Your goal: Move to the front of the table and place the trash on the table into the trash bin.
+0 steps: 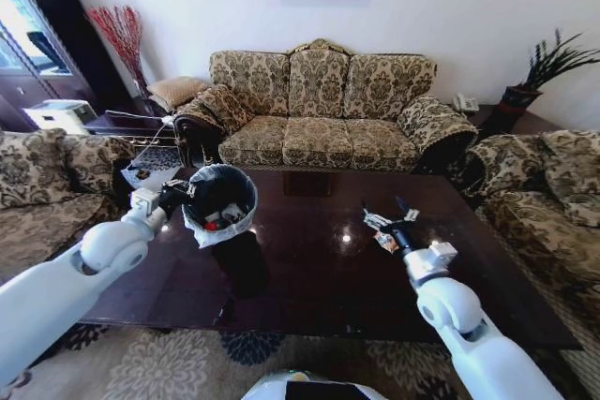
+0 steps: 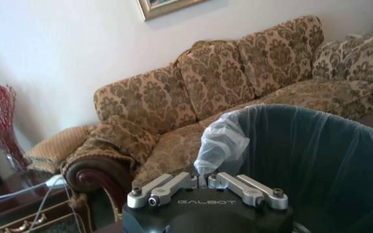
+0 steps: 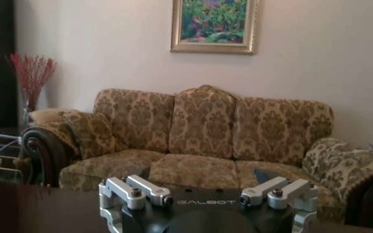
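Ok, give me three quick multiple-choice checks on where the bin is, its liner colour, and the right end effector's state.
1. What holds the trash bin?
A. left end effector
B. the sofa
C. the floor

2. The bin's liner is:
A. yellow
B. whitish
C. red

3. The right end effector is:
A. shut on a bottle
B. open
C. gripping the bin

Key: 1 A, the left end effector is pinched on the bin's rim above the table. 2 B, a whitish, see-through bag lines it. 3 B, its fingers are spread with nothing between them.
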### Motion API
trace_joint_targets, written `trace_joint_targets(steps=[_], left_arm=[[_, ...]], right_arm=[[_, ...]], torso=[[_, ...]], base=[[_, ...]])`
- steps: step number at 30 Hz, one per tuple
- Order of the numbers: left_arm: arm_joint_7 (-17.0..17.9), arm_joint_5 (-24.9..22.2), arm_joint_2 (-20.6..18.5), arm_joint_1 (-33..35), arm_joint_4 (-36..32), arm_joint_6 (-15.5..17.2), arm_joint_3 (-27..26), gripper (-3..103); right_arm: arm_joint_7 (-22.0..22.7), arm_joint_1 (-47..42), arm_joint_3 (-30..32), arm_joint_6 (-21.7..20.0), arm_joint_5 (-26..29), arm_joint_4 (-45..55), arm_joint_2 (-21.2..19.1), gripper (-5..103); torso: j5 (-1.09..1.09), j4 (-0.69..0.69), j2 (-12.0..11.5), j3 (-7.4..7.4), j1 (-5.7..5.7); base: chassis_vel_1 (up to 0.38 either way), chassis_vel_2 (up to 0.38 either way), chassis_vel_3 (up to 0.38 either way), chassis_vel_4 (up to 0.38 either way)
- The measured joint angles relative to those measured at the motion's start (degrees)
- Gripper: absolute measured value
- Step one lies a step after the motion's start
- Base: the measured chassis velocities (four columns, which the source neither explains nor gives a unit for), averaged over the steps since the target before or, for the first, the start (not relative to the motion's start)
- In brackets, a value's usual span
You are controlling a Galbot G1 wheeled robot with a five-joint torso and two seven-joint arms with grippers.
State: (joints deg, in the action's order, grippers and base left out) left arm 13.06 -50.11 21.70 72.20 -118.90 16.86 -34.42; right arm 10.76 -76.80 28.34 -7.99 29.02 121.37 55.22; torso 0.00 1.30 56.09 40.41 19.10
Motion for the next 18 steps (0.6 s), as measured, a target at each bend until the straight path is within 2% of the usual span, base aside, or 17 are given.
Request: trace_joint_targets(steps=[6, 13, 18], left_arm=[[0.79, -3.45, -0.5, 0.04, -0.66, 1.11, -0.97, 3], [0.85, -3.28, 0.3, 0.27, -0.88, 1.11, -0.98, 3], [0.87, -2.65, 1.28, 0.36, -1.12, 1.1, -0.52, 3]], right_arm=[[-0.09, -1.59, 1.64, -0.02, 1.38, -1.42, -0.43, 100], [-0.58, -2.9, 1.25, 0.75, 1.69, -2.72, 2.34, 100], [-0.75, -2.77, 0.34, 1.94, 0.91, -4.23, 3.58, 100]], torso=[[-0.01, 0.01, 0.0, 0.0, 0.0], [-0.01, 0.01, 0.01, 0.0, 0.0], [-0.01, 0.0, 0.01, 0.0, -0.01]], base=[[0.0, 0.0, 0.0, 0.0], [-0.035, -0.069, 0.05, 0.061], [-0.159, -0.186, 0.178, 0.184]])
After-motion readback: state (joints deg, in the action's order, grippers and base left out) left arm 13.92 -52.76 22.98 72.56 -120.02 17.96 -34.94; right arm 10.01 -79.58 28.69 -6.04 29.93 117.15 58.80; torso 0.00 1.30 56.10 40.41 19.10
